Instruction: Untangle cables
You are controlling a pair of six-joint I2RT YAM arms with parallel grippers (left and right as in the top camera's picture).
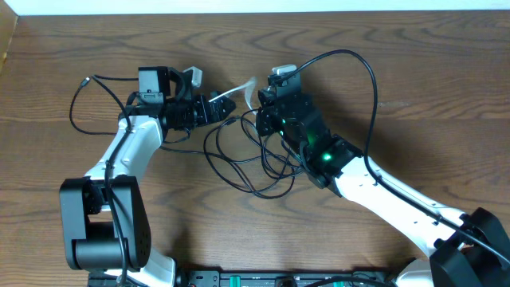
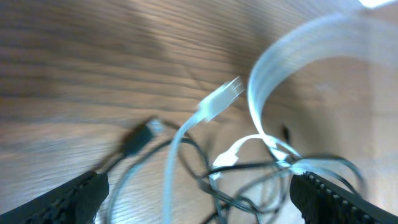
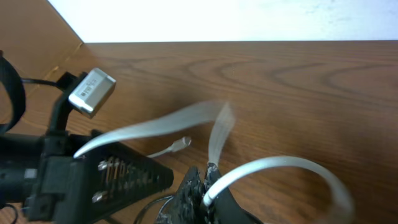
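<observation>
Overhead view first: the tangle of black cables (image 1: 253, 162) sits mid-table, in the gap between my two arms, loops spilling toward the near edge. The white cable (image 3: 155, 127) is up at the far side of that pile, strung between the two gripper tips.

The right gripper (image 3: 202, 188) is clamped on the white cable. On its wrist cam the fingers are pinched together and the cord comes arcing straight out of them, heavily smeared.

The left gripper (image 1: 226, 108) is just left of it, pointing right. Its wrist cam shows the fingers (image 2: 71, 199) spread wide at the bottom corners, so it's wide apart with nothing pinched. Under it I can see a white plug (image 2: 221, 98) lifted off the wood table (image 1: 414, 72), a black plug (image 2: 140, 137) lying to its left, and crossed strands below. The whole shot is pretty blurry.
</observation>
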